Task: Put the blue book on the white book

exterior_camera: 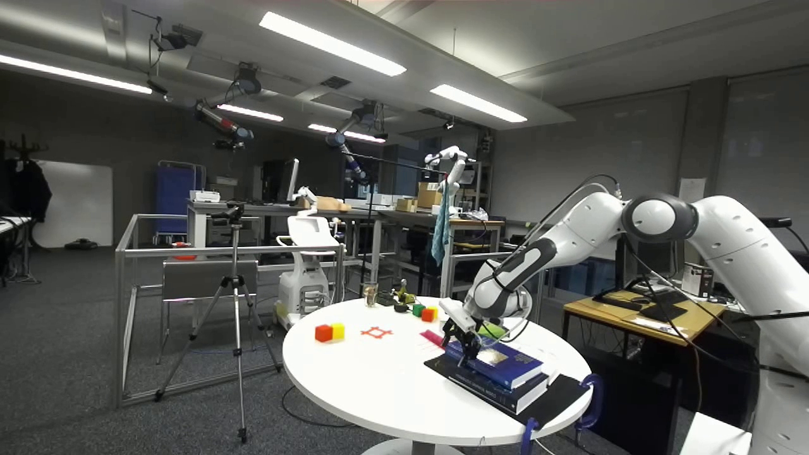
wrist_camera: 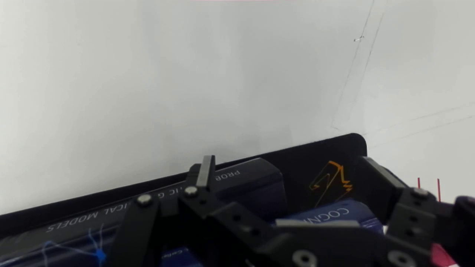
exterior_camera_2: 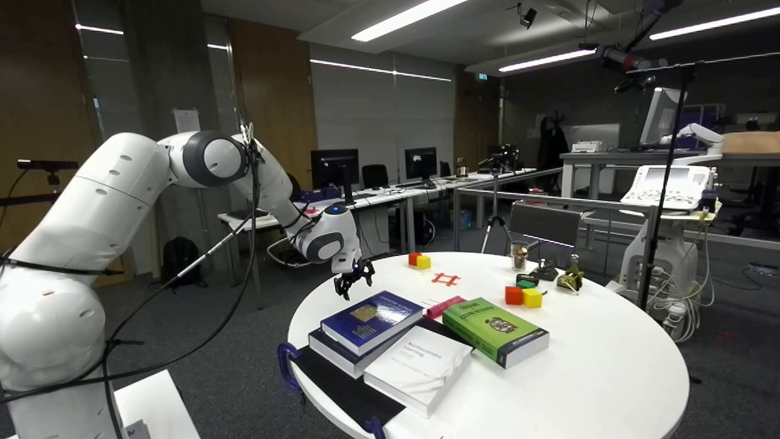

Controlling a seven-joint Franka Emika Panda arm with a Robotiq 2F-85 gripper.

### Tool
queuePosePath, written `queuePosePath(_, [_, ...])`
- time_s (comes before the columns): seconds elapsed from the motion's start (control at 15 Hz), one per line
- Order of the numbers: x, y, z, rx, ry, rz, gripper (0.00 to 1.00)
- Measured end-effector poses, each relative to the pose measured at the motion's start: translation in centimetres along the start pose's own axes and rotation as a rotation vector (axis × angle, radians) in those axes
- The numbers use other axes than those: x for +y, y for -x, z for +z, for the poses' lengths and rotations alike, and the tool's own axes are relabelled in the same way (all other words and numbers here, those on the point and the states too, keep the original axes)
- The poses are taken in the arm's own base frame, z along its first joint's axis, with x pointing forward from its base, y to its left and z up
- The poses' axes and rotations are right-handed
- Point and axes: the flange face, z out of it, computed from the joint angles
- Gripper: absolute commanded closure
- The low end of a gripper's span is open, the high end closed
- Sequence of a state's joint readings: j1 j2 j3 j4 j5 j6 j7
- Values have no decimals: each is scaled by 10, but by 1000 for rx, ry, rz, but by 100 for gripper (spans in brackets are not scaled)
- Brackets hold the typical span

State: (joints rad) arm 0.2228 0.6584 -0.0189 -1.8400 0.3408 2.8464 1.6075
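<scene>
The blue book [exterior_camera_2: 390, 312] lies flat on a darker navy book [exterior_camera_2: 342, 356]; this stack also shows in an exterior view as the blue book [exterior_camera: 515, 365] over the navy book [exterior_camera: 486, 385]. The white book [exterior_camera_2: 420, 363] lies beside the stack; elsewhere it is mostly hidden. My gripper [exterior_camera_2: 358, 291] is just beyond the blue book's spine side, low at the stack in an exterior view [exterior_camera: 456, 355]. In the wrist view the fingers [wrist_camera: 289, 165] are wide apart, with nothing held. The blue book's spine [wrist_camera: 336, 214] shows partly behind the gripper body; the navy spine [wrist_camera: 252, 178] runs behind one finger.
The stack stands on a black mat [exterior_camera: 565, 401] held by blue clamps [exterior_camera: 591, 401]. A green book [exterior_camera_2: 496, 332] and a pink item [exterior_camera_2: 445, 306] lie near the white book. Red and yellow cubes [exterior_camera_2: 523, 297], a glass [exterior_camera_2: 519, 256] and small items stand farther off on the round table [exterior_camera_2: 609, 341].
</scene>
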Motion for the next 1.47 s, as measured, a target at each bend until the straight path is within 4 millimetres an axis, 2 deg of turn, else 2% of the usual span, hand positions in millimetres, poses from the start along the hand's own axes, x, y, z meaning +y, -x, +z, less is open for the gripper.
queuePosePath(0.33, [8,1,17,64,9,18,0])
queuePosePath(0.8, [17,11,23,95,51,46,0])
queuePosePath(1.07, [20,5,23,127,109,71,0])
queuePosePath(1.47, [15,-8,16,169,117,80,0])
